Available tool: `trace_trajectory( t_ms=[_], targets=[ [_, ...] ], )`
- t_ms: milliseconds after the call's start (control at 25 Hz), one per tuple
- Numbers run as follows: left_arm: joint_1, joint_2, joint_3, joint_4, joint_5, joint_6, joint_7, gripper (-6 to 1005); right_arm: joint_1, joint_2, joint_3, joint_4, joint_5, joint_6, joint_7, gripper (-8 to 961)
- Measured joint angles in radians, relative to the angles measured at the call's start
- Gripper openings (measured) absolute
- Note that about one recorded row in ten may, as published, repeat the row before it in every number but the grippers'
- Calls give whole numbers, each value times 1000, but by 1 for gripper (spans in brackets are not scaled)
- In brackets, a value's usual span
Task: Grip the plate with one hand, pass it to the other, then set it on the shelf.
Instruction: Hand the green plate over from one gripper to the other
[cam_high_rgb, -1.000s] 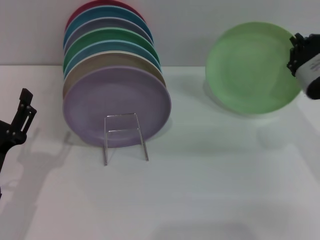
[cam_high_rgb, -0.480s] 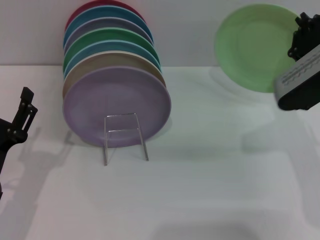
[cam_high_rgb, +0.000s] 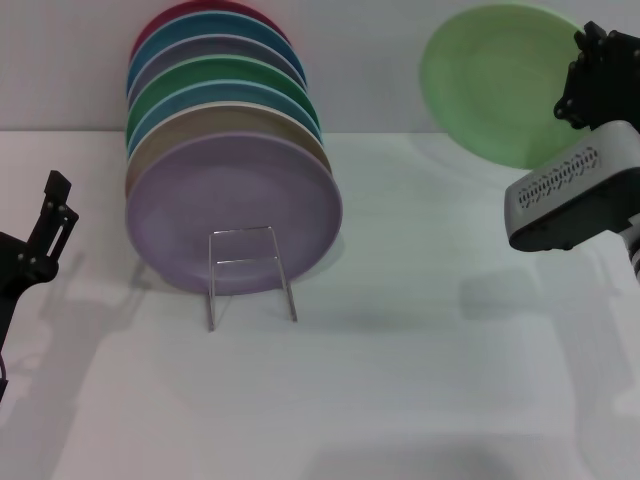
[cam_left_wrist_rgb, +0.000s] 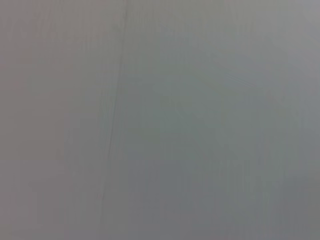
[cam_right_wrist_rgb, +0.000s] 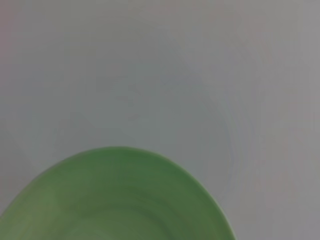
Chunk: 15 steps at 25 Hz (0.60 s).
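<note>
While the left gripper (cam_high_rgb: 40, 225) waits spread at the left edge and the rack (cam_high_rgb: 250, 272) fronts its stacked plates, the right gripper (cam_high_rgb: 585, 75) pinches the plate (cam_high_rgb: 490, 85) aloft at the right, so handover and shelving remain; no writing shows.

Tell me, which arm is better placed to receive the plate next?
Left. The right gripper holds the plate in the air at its edge, so the handover needs the other one. The left gripper carries nothing and waits low, beside the shelf.
</note>
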<state>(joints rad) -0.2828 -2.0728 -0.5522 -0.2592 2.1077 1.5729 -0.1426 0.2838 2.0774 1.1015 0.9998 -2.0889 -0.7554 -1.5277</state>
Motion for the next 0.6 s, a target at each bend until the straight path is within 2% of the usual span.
trace_trajectory(
  t_ms=[360, 400, 440, 480, 520, 600],
  targets=[
    [-5, 2, 10, 1, 0, 1, 0, 797, 30, 0, -11, -113, -59, -52, 343, 76],
    [-7, 2, 11, 1, 0, -1, 0, 797, 37, -2, -7, -143, -70, -54, 446, 76],
    [-7, 2, 11, 1, 0, -1, 0, 797, 37, -2, -7, -143, -70, -54, 446, 77],
    [-7, 2, 12, 1, 0, -2, 1, 797, 44, -3, -1, -179, -100, -64, 559, 77],
    [-7, 2, 12, 1, 0, -2, 1, 797, 44, -3, -1, -179, -100, -64, 559, 78],
    [-7, 2, 18, 0, 0, 2, 0, 797, 51, -4, 10, -228, -152, -78, 720, 79]
  ],
)
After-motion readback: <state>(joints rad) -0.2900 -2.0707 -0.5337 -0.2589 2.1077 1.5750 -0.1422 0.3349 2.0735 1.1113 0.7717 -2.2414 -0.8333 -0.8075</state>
